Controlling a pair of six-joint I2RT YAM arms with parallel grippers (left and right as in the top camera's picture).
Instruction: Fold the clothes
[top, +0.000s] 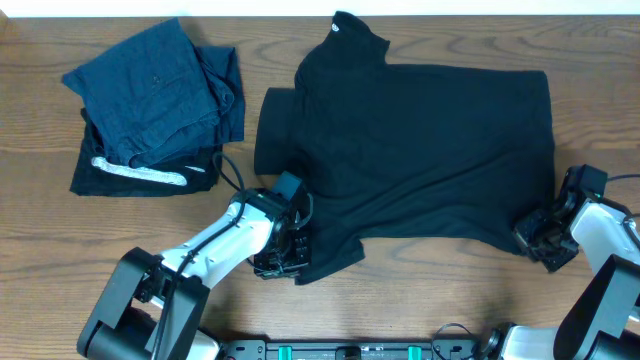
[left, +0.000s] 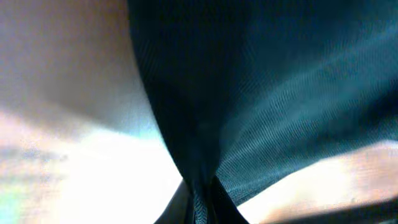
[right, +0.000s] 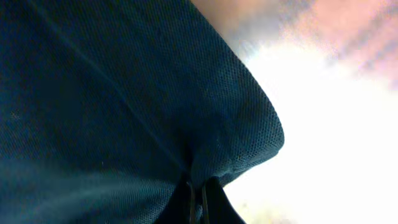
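The clothes (top: 420, 150), a large black T-shirt with short sleeves, lie spread across the middle of the wooden table in the overhead view. My left gripper (top: 293, 250) is shut on the clothes at the end of their near sleeve. In the left wrist view the dark fabric (left: 249, 93) narrows into a pinched fold between my fingers (left: 227, 202). My right gripper (top: 537, 238) is shut on the near right hem corner. In the right wrist view the knit fabric (right: 124, 93) fills most of the picture and is caught between the fingers (right: 217, 199).
A pile of navy blue folded garments (top: 160, 85) sits at the far left on top of a black folded piece with a silvery-white stripe (top: 140, 172). The table's (top: 420, 290) near edge runs just behind both arms.
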